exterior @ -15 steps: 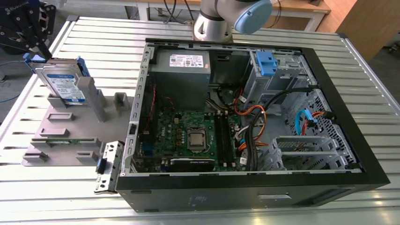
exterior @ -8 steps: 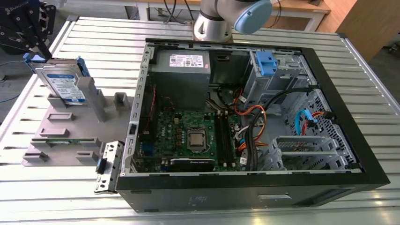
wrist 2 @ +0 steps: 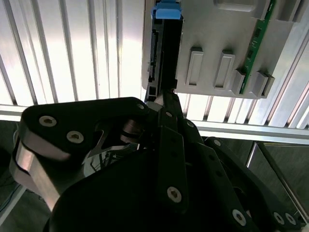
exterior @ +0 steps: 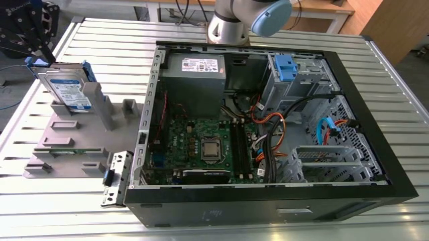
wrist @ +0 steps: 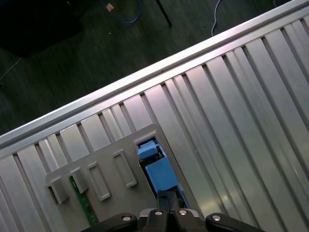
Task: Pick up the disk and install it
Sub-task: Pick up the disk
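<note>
Where the disk sits: the disk stands on edge in a slot of a grey holder at the upper left of the exterior view, with its white-and-blue label toward the camera and its blue carrier along the top edge.
End effector: the end effector is at the far upper left of the exterior view, right at the disk's upper corner (contact or a sliver of gap, I cannot tell which).
Grip: whether it is wide, narrow, shut or closed on the disk cannot be told.
Second wrist view: the end effector lines up with the thin edge of the disk; the holder lies beside it.
First wrist view: the end effector meets the blue carrier of the disk at the corner of the holder.
Green board: a narrow circuit board sits in a lower slot of the holder.
Worktop: a ribbed metal worktop carries everything.
Computer case: an open computer case fills the centre and right of the exterior view, with the motherboard exposed and a grey power supply at its upper left.
Arm: the arm rises at the top centre, behind the case.
</note>
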Tool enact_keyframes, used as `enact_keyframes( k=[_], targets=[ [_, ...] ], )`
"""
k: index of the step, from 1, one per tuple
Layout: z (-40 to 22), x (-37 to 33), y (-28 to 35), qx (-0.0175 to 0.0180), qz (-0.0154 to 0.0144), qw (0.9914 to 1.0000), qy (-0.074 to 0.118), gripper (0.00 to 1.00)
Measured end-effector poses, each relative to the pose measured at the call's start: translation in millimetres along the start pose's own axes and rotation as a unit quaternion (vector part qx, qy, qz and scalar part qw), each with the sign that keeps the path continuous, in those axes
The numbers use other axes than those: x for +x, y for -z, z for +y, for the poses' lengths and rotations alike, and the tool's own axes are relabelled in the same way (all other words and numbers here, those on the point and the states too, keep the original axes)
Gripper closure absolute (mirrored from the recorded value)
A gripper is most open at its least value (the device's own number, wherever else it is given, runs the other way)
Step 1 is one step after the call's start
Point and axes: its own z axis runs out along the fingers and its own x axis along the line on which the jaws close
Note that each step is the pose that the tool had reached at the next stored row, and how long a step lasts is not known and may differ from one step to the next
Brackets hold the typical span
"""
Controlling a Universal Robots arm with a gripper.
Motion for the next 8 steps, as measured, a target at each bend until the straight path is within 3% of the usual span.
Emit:
enact_keyframes(
  k=[4,8],
  targets=[
    [0.0,0.0,-0.2,-0.0008,0.0014,0.99952,0.031,0.89],
    [0.0,0.0,-0.3,-0.0016,0.0028,0.99805,0.062,0.89]
  ],
)
